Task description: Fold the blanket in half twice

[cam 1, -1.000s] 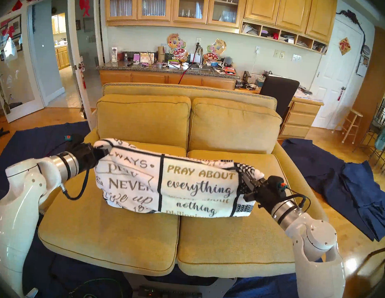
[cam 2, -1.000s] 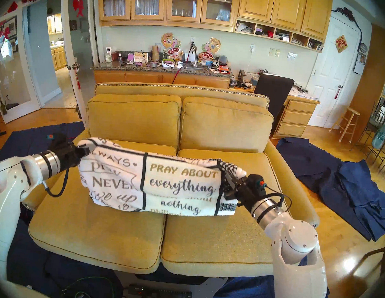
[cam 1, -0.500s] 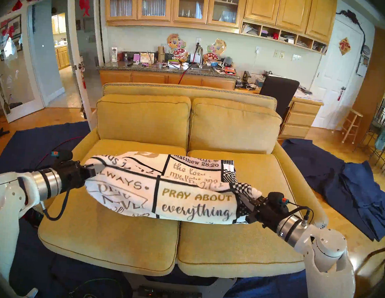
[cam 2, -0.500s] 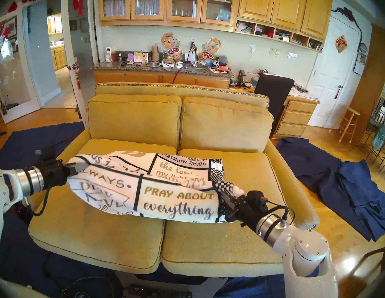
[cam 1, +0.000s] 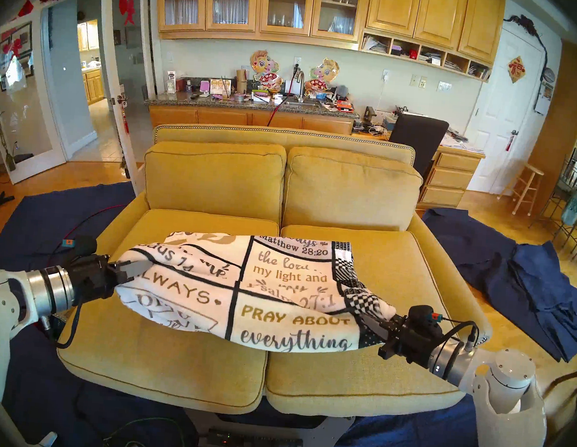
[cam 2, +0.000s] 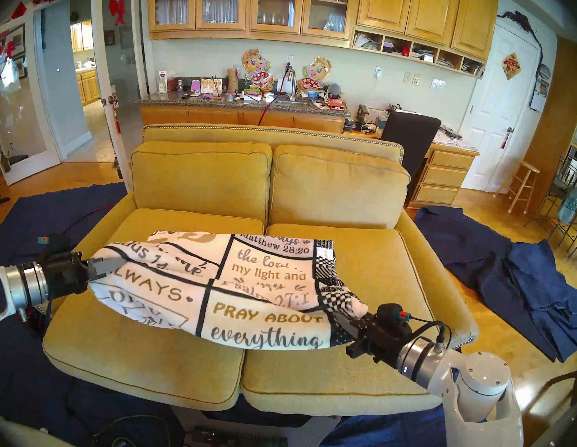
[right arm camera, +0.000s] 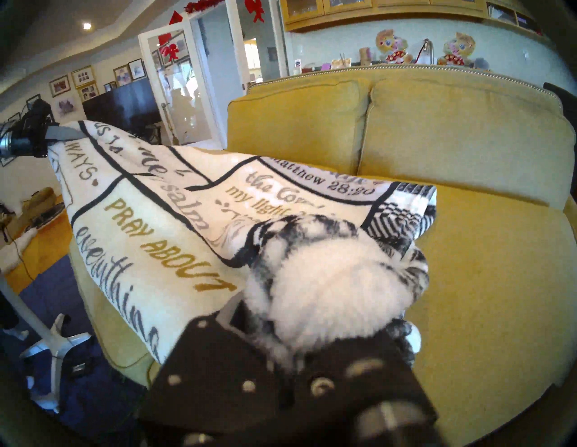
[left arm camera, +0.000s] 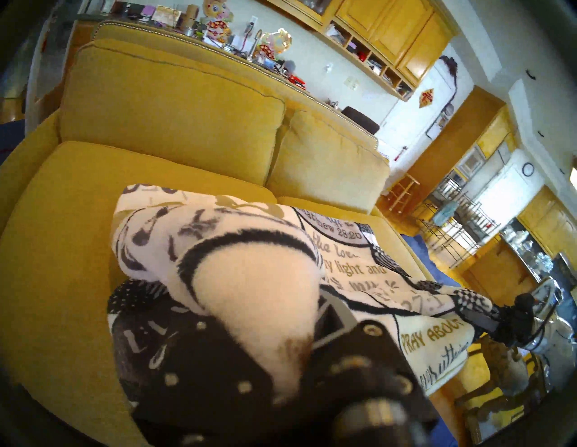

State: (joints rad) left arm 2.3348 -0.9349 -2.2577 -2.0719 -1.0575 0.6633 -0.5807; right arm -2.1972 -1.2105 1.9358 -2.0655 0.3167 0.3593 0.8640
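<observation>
Blanket: the blanket (cam 1: 240, 293) stretches between both grippers over the sofa (cam 1: 214, 184) seat, lettered face up; its far edge, toward 12 o'clock, lies on the seat cushions, while the near edge, toward 6 o'clock, hangs above them.
Left gripper: the left gripper (cam 1: 131, 269), at 9 o'clock of the cloth, is clamped on a bunched white corner; the left wrist view shows fleece bulging from the jaws.
Right gripper: the right gripper (cam 1: 374, 317), at 3 o'clock, is clenched on the checkered border corner.
Stage: judged as laying the doubled cloth down; which of the two folds this is cannot be told.
Risk, grip: the fleece is thick and springy, so one layer could slip out of a pinch and the edges would part.
Risk, skew: the left end sits higher, so an uneven lowering could leave a crooked fold.
Surroundings: navy cloths (cam 1: 530, 288) lie on the floor at 3 o'clock, well apart.
</observation>
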